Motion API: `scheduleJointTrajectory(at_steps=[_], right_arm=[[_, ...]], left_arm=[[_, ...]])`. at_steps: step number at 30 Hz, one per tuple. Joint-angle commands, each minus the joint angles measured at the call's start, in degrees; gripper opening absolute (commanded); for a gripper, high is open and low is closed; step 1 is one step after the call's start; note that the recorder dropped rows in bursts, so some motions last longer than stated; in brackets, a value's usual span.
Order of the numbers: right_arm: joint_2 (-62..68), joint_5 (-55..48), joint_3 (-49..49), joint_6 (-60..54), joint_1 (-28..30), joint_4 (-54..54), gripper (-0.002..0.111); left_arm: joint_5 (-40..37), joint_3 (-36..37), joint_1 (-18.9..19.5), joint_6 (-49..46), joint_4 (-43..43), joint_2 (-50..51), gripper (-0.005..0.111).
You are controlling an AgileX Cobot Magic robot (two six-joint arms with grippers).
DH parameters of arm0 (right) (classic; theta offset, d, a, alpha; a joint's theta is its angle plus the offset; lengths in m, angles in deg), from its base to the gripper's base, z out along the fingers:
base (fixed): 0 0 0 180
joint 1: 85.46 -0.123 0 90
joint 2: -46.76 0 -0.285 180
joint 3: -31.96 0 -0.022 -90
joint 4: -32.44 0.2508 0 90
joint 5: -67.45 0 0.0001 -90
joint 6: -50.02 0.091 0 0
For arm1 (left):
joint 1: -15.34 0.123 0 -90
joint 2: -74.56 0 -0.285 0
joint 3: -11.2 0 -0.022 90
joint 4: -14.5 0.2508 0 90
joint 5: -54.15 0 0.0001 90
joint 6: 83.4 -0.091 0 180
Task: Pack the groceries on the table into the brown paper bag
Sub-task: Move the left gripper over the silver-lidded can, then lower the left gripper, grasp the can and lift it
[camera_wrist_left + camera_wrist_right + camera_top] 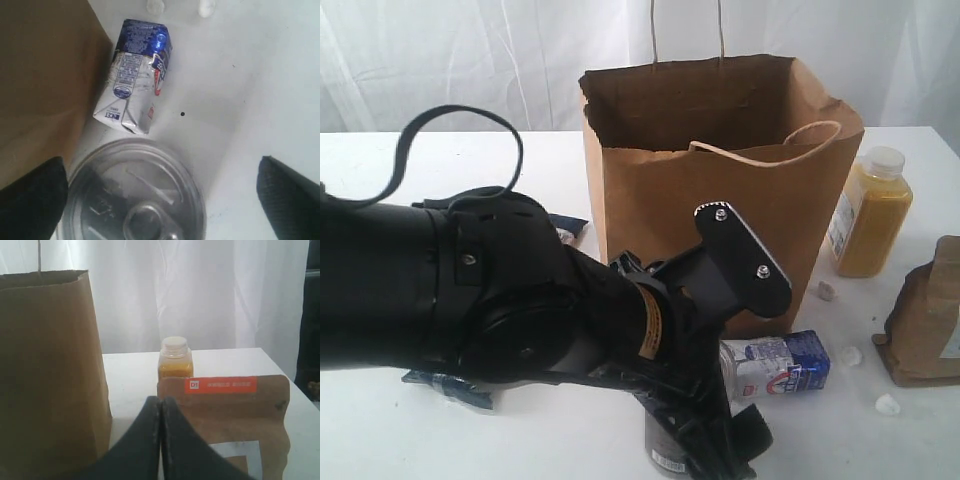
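My left gripper [160,200] is open just above the silver-topped can [135,195], which stands between its fingers [30,200] and closer to one of them. The arm hides most of the can [665,455] in the exterior view. The small blue-white carton [780,365] lies on its side beside the can, at the foot of the brown paper bag [720,190]. The yellow juice bottle [870,215] and the brown orange-labelled pouch [930,320] stand right of the bag. My right gripper [161,410] is shut and empty, facing the pouch [225,410]. The jar is out of view.
The dark pasta packet [450,385] shows in bits behind the left arm. Small white lumps [887,404] lie on the white table [880,450] near the carton and pouch. The bag wall [45,75] is close beside the left gripper.
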Motion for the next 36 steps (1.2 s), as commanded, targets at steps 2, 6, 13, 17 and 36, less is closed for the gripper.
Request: scheduleJointTrajectory(at_steps=[2,6,13,17,36], right_arm=[[-0.25,0.35,-0.30,0.17,0.35,-0.29,0.000],[-0.25,0.35,-0.30,0.17,0.35,-0.29,0.000],[-0.25,0.35,-0.30,0.17,0.35,-0.29,0.000],[-0.25,0.35,-0.30,0.17,0.35,-0.29,0.000],[-0.25,0.35,-0.30,0.17,0.35,-0.29,0.000]], left_arm=[[-2.30,0.49,-0.29,0.93,-0.84,1.41,0.104],[-2.30,0.49,-0.29,1.32,-0.84,1.41,0.095],[-4.68,-1.26,-0.29,1.32,-0.62,-0.10,0.083],[-8.47,-3.57,-0.29,0.68,-0.09,-1.96,0.083],[-19.33,-6.28,-0.29,2.01,3.70,-4.63,0.105]])
